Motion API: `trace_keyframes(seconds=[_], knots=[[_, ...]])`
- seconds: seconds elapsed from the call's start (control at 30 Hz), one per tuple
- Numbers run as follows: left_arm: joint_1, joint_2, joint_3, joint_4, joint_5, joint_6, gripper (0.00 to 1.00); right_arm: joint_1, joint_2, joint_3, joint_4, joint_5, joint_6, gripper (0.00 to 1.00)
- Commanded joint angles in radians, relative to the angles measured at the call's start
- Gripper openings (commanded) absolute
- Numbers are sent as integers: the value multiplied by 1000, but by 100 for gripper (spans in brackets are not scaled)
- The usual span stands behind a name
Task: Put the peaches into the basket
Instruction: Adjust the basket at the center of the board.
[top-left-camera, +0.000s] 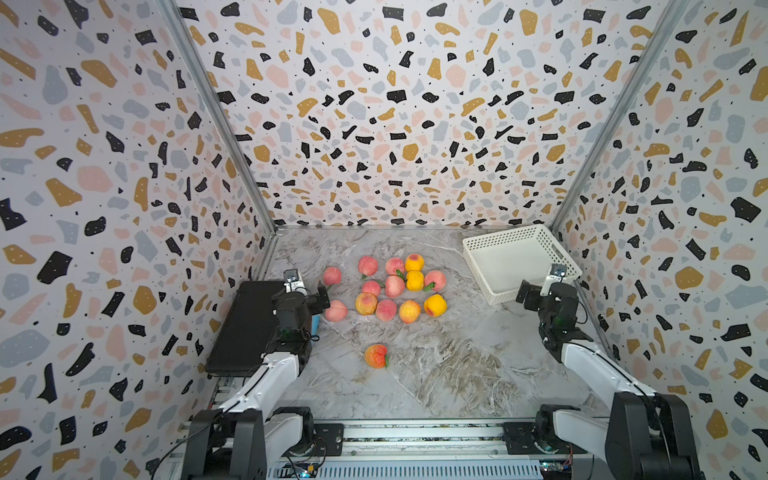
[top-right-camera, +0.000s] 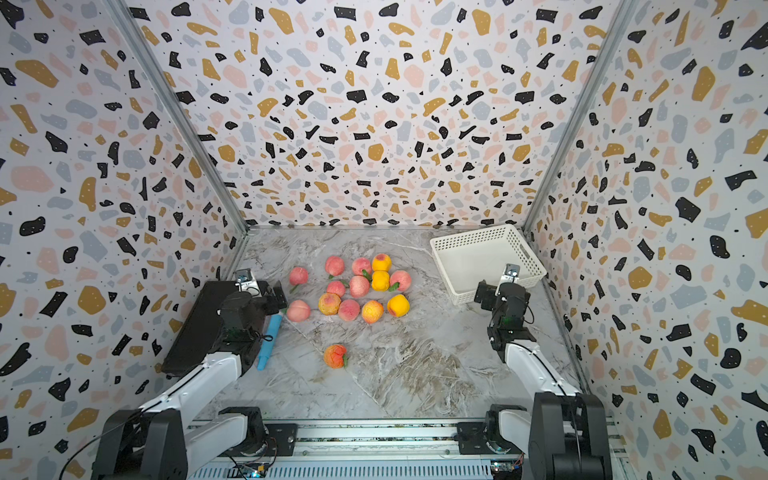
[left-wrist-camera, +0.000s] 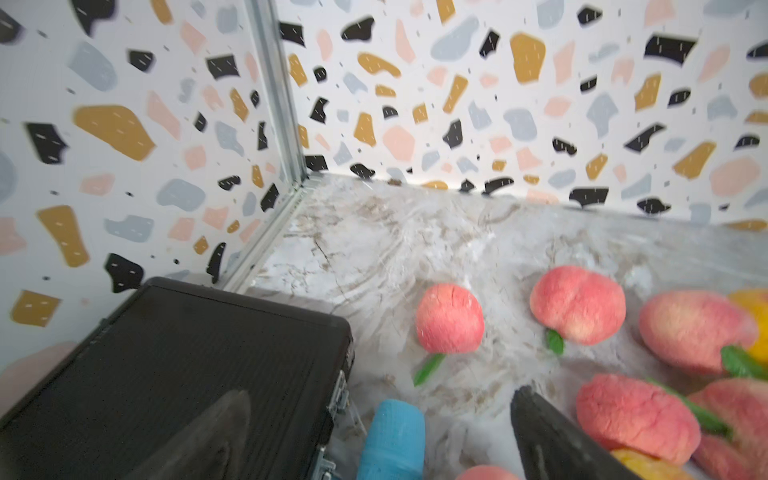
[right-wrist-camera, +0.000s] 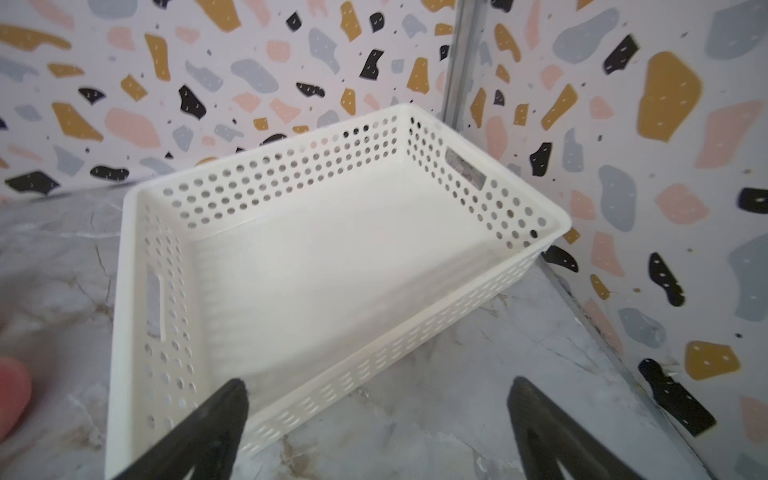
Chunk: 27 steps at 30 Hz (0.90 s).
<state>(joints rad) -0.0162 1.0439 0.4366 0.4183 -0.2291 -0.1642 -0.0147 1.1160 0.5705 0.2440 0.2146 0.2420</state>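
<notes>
Peaches (top-left-camera: 394, 286) are seen in both top views clustered at the centre, nearest the left gripper (top-left-camera: 322, 297); the empty basket (top-left-camera: 505, 235) is set in the far corner by the right gripper (top-left-camera: 524, 293). In the left wrist view, spread, empty jaws are pointed toward the peaches; in the right wrist view, toward the basket.

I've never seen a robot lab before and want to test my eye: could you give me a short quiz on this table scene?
1. True or false: the white perforated plastic basket already holds a peach.
2. What lies beside the flat black box? A) a blue cylindrical tool B) a spoon C) a cup
3. What colour is the lone round peach lying apart from the cluster of pink and yellow peaches?
Key: 1 false; 2 A; 3 orange-red, with a green leaf.
</notes>
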Motion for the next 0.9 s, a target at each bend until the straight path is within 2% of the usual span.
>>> trace_keyframes(seconds=[0.0,0.07,0.1,0.13,0.27,0.33,0.47,0.5,0.53,0.57,0.67,0.87], knots=[[-7,-46,110,-264,-58,-158,99,2,-29,127,-407,-3,196,100],[-7,-47,183,-391,-71,-247,99,0,-6,185,-446,-154,190,100],[-5,-46,210,-461,-76,-329,99,-1,16,227,-483,-213,182,100],[-1,-50,228,-492,-45,-340,99,-2,39,280,-526,-229,186,100],[0,-71,236,-468,170,-360,99,-13,196,531,-828,-183,196,100],[-6,-64,264,-496,230,-367,99,-32,260,596,-886,-160,209,97],[-20,-24,359,-616,340,-337,97,-131,378,666,-909,-272,323,80],[-21,-14,382,-658,366,-324,96,-152,407,679,-909,-310,341,80],[-22,-4,404,-685,395,-309,95,-171,438,694,-910,-337,360,98],[-23,0,418,-716,414,-300,94,-188,470,707,-913,-344,380,100],[-27,-15,417,-730,440,-297,94,-208,548,751,-908,-331,404,99],[-48,-22,405,-707,480,-309,94,-215,675,837,-875,-353,444,81]])
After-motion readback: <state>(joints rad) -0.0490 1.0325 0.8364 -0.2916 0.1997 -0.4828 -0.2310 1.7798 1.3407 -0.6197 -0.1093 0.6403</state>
